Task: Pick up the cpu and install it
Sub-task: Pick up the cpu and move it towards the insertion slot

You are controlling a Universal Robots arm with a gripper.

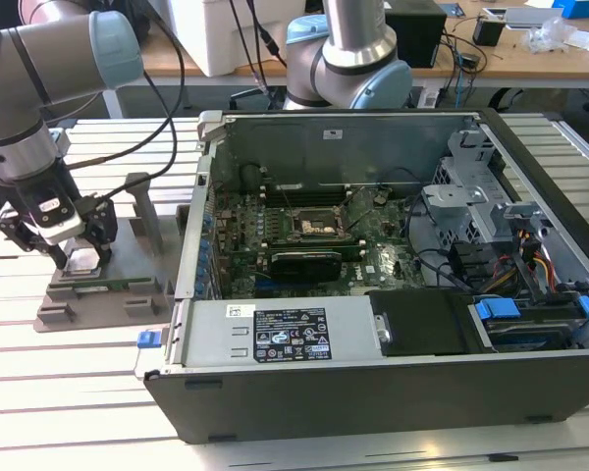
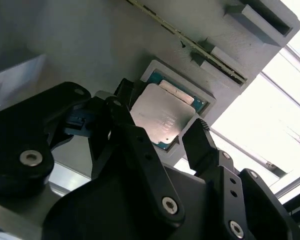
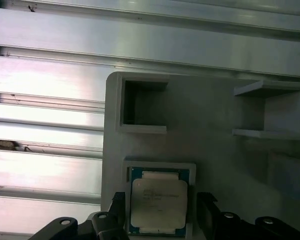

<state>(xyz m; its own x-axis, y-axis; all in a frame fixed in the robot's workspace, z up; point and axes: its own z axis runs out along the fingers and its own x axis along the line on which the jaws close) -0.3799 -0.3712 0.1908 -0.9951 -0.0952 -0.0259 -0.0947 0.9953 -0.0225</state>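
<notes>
The pincer (image 1: 80,257) hangs low with its black fingers (image 3: 206,212) spread, one on each side of the cpu (image 3: 159,200), short of its edges. The cpu lies flat, silvery lid up, in a square recess of a gray fixture (image 1: 98,294) on the slatted desk (image 1: 69,392); nearly square, it shows no clear long axis. The faint print on its lid cannot be made out. At the exterior view's right stands an open computer case (image 1: 373,392) with a black label (image 1: 291,336), its text too small to tell.
</notes>
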